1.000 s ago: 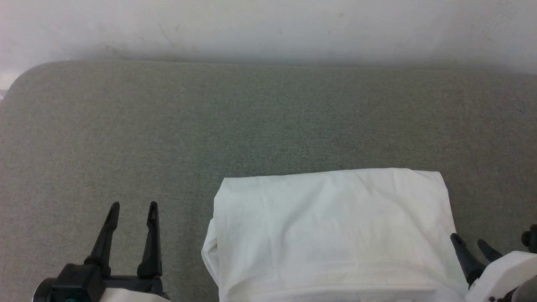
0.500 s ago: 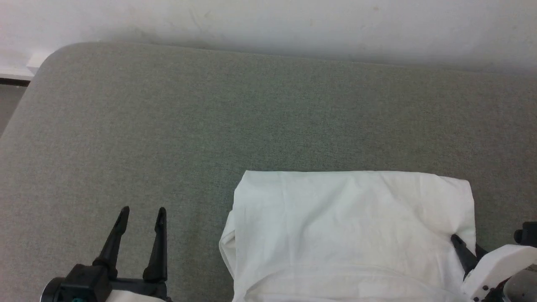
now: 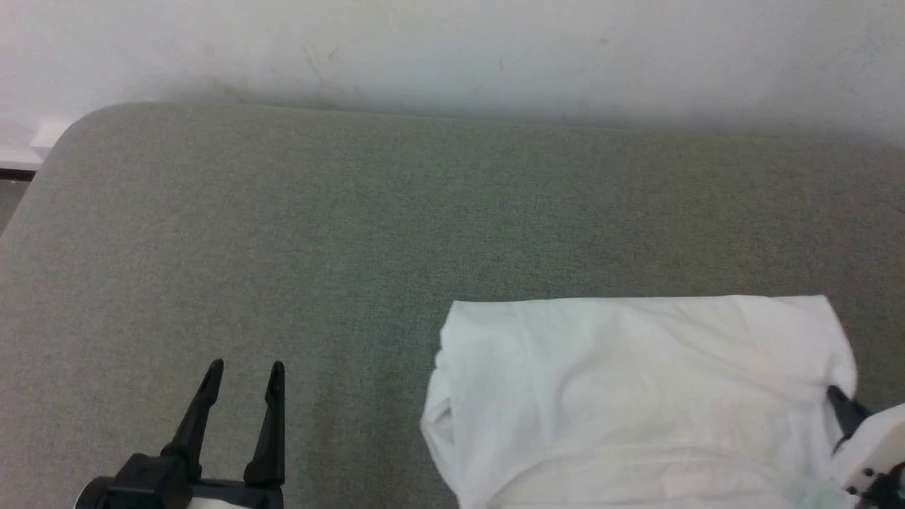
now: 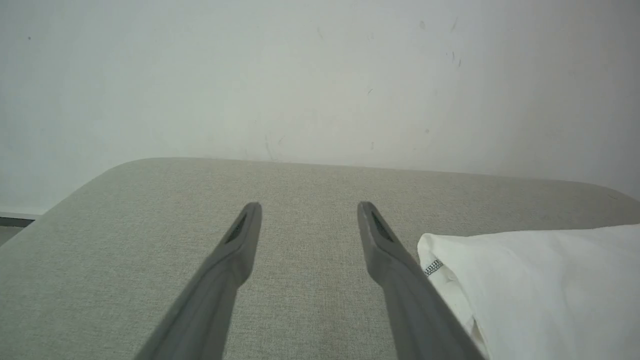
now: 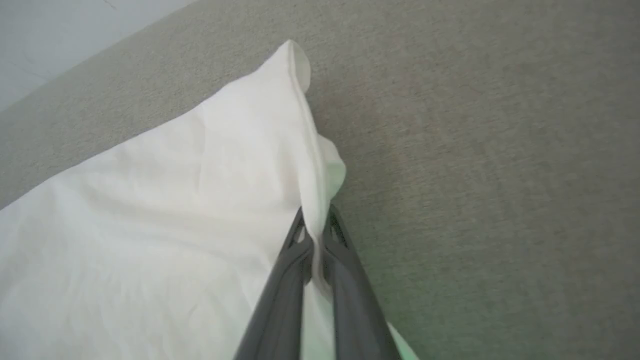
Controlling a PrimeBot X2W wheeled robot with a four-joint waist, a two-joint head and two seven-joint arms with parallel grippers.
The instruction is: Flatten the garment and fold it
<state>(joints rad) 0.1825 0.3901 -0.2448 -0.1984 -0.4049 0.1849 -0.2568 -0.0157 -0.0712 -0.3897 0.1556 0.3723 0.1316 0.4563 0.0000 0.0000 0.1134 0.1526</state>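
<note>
In the head view, the garment point(image 3: 636, 396) lies folded into a rough rectangle at the near right of the grey fabric surface point(image 3: 283, 233). The far edge of that surface meets a white wall point(image 3: 452, 49). The left gripper point(image 3: 246, 367) sits at the near left, apart from the cloth, with its two fingers spread and nothing between them. The right gripper point(image 3: 838, 399) is at the garment's right edge. Only one dark finger shows against the white cloth there, so its grip cannot be told from this view.

In the left wrist view, the fingers stand wide apart over bare surface. The garment's left edge lies just to their right, and a short run of dark dashed stitching point(image 4: 434, 266) shows at its corner.

In the right wrist view, the two fingers are pressed together, pinching a raised fold along the garment's right edge. The rest of the cloth spreads out to the left, with bare surface on the right.
</note>
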